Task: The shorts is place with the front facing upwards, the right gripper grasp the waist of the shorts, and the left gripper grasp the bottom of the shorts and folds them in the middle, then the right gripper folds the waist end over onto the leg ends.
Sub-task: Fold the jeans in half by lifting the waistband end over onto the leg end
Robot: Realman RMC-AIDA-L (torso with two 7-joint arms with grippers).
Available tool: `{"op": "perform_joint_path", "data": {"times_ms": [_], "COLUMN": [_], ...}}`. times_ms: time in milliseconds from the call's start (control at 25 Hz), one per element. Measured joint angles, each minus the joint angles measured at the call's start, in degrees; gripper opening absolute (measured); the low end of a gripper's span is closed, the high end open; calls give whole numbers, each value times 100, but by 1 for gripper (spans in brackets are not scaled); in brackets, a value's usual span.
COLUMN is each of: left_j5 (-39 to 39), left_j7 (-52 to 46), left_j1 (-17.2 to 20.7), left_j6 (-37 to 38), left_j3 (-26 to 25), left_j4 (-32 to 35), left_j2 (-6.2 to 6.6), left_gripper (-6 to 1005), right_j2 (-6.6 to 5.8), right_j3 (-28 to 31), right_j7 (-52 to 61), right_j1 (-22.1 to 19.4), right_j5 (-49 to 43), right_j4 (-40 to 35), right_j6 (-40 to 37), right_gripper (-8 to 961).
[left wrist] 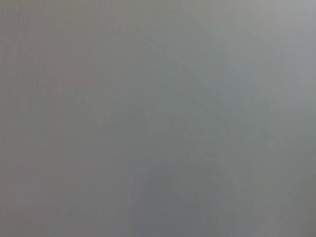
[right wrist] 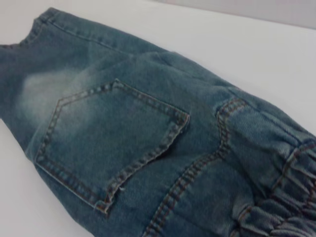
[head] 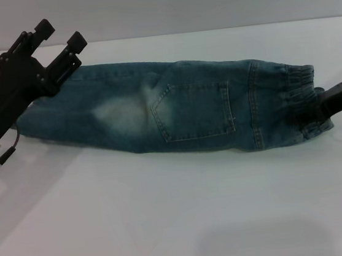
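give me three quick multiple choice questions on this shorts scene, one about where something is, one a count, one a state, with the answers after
1. Where is the left gripper?
A. over the leg ends of the shorts
B. over the elastic waist
C. parked at the near table edge

2. How many patch pockets show on the upper face of the shorts?
A. none
B. one
C. three

3. How do the shorts lie?
A. spread flat with both legs side by side
B. folded lengthwise into one long strip
C. rolled into a ball

Answers:
1. A: the left gripper sits above the leg ends, fingers apart, at the end opposite the ruffled waist.
2. B: a single stitched pocket shows on the denim.
3. B: the shorts form one narrow strip on the table, with the right gripper at the waist.
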Motion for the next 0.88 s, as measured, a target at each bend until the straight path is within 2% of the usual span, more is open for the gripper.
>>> {"op": "perform_joint_path", "data": {"times_ms": [400, 600, 880], "left_j5": [8, 8, -17], "left_j7": [276, 393, 638], "left_j1": [17, -10, -244], "left_j6": [-36, -111, -565], "left_j3": [131, 240, 282], "left_j4": [-175, -239, -464], "left_j2": [-2, -9, -29], "left_gripper": [752, 752, 752], "right_j2": [17, 17, 17], "right_j3": [3, 37, 61], "right_j7": [-281, -302, -293], "right_j1": [-26, -34, -68], "right_j5": [153, 162, 301], "right_j4": [-2, -1, -168], "right_j6": [20, 13, -155], "right_gripper": [358, 166, 104]}}
